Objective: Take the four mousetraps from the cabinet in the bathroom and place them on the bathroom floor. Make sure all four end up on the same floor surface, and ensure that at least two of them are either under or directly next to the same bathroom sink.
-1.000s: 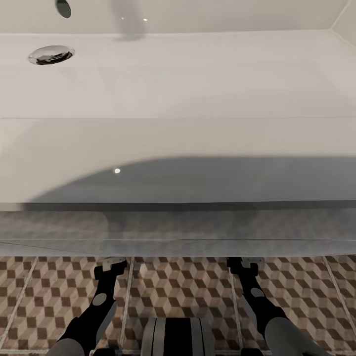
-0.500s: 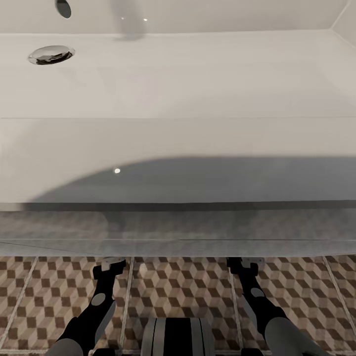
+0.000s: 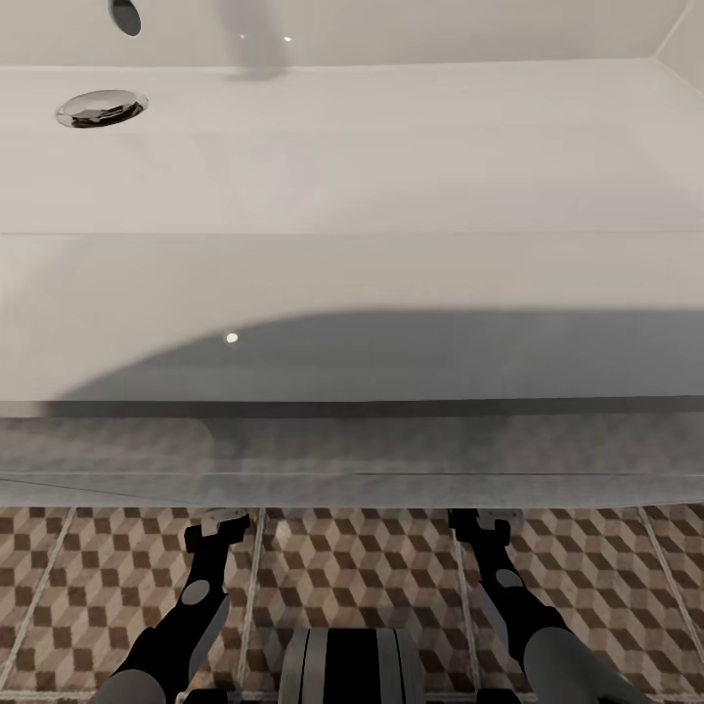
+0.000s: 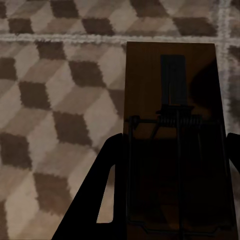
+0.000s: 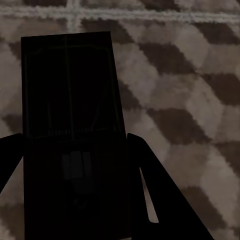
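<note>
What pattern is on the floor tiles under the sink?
A brown, beige and white 3D cube pattern on the floor tiles, with pale grout lines; clearest in the left wrist view.

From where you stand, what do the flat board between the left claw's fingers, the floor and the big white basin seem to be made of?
The flat brown rectangular board looks like smooth wood, carrying a dark coiled wire spring, probably metal. The cube-patterned brown and beige floor looks like matte printed tile, given its pale grout lines. The wide white basin looks like glossy ceramic or similar, as it shows small highlights.

A bathroom: wide white sink (image 3: 352, 274) with chrome drain (image 3: 102, 108) above cube-patterned floor tiles (image 3: 362, 567).
</note>
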Controlling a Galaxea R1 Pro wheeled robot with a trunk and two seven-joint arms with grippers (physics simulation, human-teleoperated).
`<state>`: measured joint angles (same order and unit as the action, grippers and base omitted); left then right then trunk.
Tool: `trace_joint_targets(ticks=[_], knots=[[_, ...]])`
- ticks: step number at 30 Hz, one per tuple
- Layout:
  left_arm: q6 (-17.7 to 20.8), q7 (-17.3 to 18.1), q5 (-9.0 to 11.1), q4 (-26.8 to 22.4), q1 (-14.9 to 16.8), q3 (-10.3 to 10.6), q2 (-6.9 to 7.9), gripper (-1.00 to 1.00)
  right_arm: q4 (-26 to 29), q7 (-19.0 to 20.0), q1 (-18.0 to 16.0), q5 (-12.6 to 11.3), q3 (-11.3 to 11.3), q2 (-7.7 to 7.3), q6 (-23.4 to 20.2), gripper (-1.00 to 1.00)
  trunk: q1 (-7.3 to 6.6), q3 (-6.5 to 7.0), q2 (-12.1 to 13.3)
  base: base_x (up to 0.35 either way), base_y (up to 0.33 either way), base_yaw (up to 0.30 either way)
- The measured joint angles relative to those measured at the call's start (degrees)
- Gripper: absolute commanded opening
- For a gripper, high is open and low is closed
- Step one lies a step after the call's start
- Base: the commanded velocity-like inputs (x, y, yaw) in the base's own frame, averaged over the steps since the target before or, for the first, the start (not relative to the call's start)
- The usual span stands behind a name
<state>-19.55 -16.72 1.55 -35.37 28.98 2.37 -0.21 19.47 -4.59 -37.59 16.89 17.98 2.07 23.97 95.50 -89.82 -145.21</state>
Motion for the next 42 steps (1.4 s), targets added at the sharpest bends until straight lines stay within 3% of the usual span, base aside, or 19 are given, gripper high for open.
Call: trace_joint_targets(ticks=[42], knots=[[0.01,-0.13,0.04,-0.01,-0.01,0.01,-0.28,-1.00,0.00,0.00,0.00,-0.01,0.00,0.00,0.10,-1.00,0.00,0.00,0.00,0.032,0.000,0.000]])
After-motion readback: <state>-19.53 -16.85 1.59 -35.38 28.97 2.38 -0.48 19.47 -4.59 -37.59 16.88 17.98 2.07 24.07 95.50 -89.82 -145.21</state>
